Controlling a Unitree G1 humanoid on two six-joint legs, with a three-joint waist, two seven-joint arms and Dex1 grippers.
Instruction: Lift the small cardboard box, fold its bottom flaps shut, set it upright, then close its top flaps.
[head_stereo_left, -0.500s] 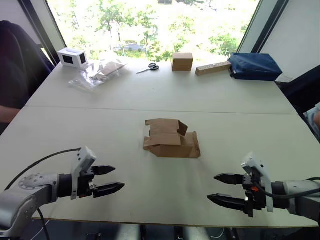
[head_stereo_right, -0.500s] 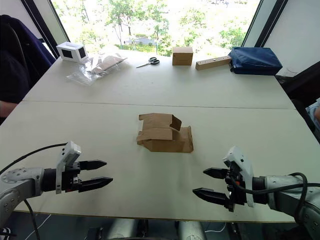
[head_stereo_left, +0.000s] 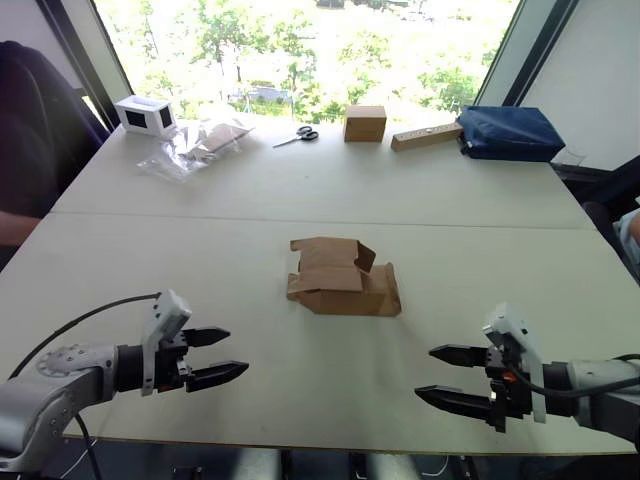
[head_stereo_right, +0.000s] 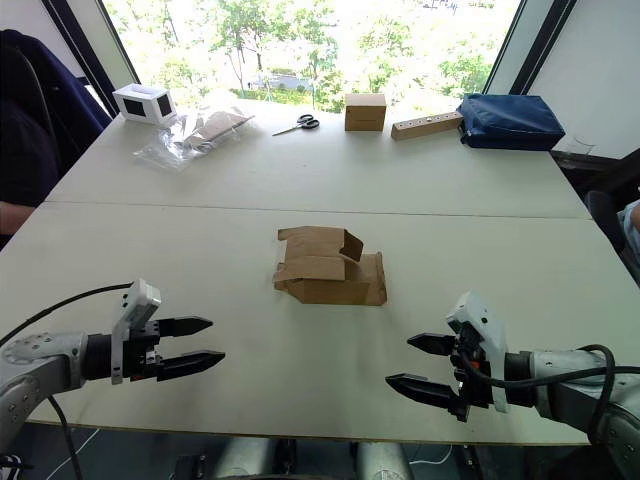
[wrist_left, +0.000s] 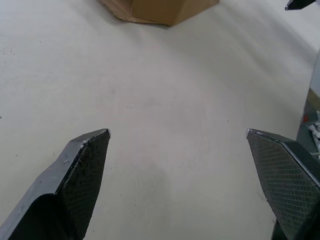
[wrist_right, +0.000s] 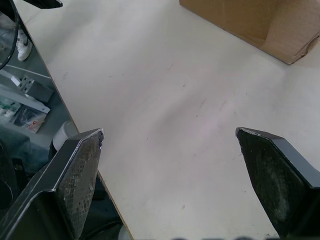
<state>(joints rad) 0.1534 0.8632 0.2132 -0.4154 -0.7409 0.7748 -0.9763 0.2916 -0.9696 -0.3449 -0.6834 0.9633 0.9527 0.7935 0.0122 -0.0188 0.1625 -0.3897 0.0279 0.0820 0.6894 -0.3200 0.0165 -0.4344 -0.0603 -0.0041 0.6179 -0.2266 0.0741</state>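
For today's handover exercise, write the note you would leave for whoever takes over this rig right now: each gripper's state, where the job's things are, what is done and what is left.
Left gripper: open, empty, low over the near left of the table, apart from the box.
Right gripper: open, empty, low over the near right edge, also apart from it.
The small cardboard box lies partly collapsed on its side at the table's centre, between the two grippers and further from the robot, with loose flaps open on its far side.
Done: nothing yet; the box is not gripped.
Left: lift it, fold the bottom flaps shut, stand it upright, close the top flaps.
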